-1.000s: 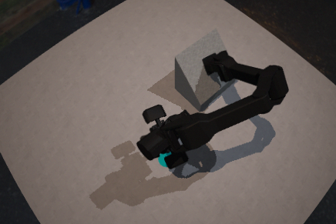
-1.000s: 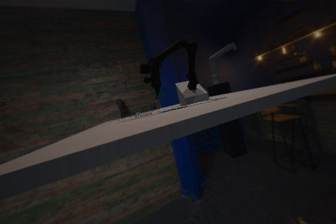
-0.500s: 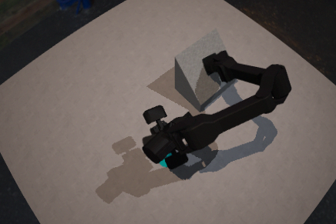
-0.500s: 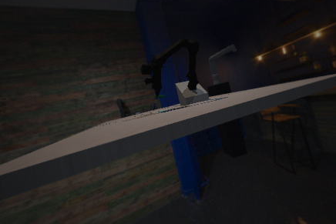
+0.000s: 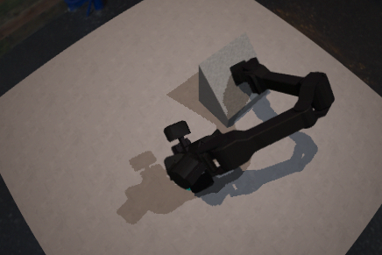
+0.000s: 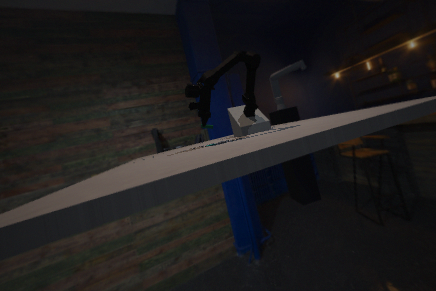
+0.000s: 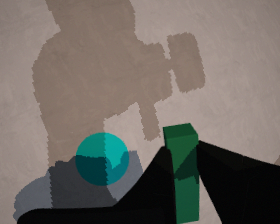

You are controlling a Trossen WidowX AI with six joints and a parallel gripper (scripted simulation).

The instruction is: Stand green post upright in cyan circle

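1 arm [image 5: 263,136] [image 6: 225,69], 1 grn post [image 6: 207,127] [image 7: 186,172], 1 cyan circ. [image 5: 189,189] [image 7: 102,159], 1 gry wedge [image 5: 215,81] [image 6: 242,125]

The pale tabletop [image 5: 96,99] [image 6: 150,173] [image 7: 241,50] carries a cyan circle [image 5: 189,189] [image 7: 102,159] and a grey wedge-shaped block [image 5: 213,86] [image 6: 240,125].
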